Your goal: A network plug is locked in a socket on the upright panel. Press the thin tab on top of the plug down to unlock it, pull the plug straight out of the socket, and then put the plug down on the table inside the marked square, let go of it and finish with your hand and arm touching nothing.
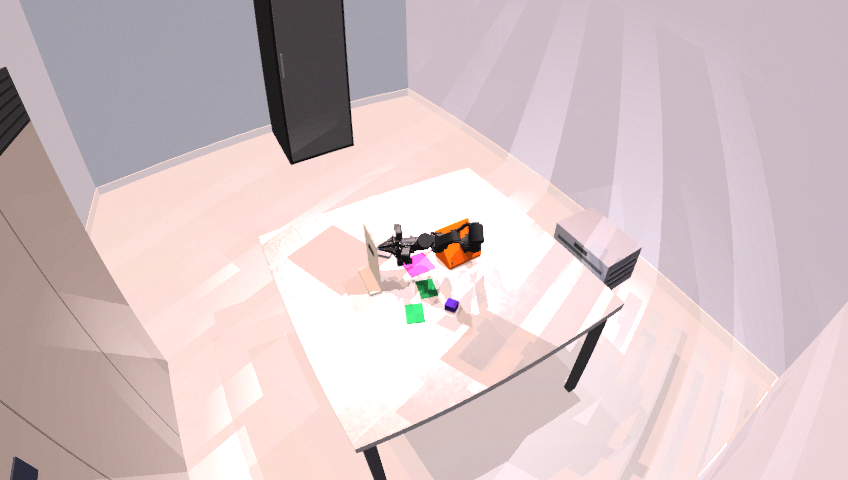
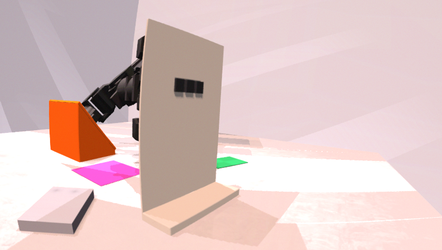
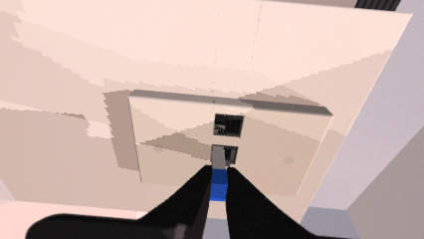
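Note:
The plug [image 3: 219, 185] has a blue body and a grey nose. My gripper [image 3: 218, 173] [image 1: 379, 247] is shut on it, with a black finger on each side. The nose reaches over the middle socket opening [image 3: 232, 155] in the upright panel [image 1: 373, 264] [image 2: 180, 129] [image 3: 149, 65]. A strip of dark opening shows beside the nose; I cannot tell whether its tip is still inside. The tab cannot be made out. On the table lie a magenta square [image 1: 419, 264] [image 2: 102, 176], a bright green square [image 1: 414, 314] and a dark green square [image 1: 426, 288].
The panel's foot [image 1: 369, 283] [image 2: 189, 209] stands on the table. A violet cube [image 1: 451, 305] sits near the dark green square. A grey slab [image 2: 56, 207] lies beside the panel. An orange wedge [image 1: 455, 258] [image 2: 64, 126] stands beneath my arm.

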Tool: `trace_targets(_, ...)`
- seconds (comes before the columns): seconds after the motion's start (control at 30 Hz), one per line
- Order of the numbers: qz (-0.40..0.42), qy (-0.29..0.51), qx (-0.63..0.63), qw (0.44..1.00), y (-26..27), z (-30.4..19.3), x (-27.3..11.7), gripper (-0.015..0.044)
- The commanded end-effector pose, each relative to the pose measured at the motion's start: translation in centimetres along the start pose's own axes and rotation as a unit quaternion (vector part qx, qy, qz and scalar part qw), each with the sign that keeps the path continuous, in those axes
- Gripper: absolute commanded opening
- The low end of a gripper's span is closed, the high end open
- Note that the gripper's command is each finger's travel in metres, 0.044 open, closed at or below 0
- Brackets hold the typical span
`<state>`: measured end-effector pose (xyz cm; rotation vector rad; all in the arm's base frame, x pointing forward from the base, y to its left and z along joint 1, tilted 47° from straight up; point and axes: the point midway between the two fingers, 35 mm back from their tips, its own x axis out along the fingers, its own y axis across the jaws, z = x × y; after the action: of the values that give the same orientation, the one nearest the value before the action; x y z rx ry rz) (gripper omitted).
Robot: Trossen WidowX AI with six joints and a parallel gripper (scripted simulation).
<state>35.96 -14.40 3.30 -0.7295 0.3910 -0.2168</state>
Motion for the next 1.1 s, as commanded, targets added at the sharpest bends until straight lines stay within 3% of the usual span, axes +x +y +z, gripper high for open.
trace_targets(0.0,0.001,0.0,0.001,1.0,0.1,-0.1,-0.3,0.0)
trace_targets(1.07,0.001,0.0,0.001,1.0,0.1,-0.7,-2.1,0.0)
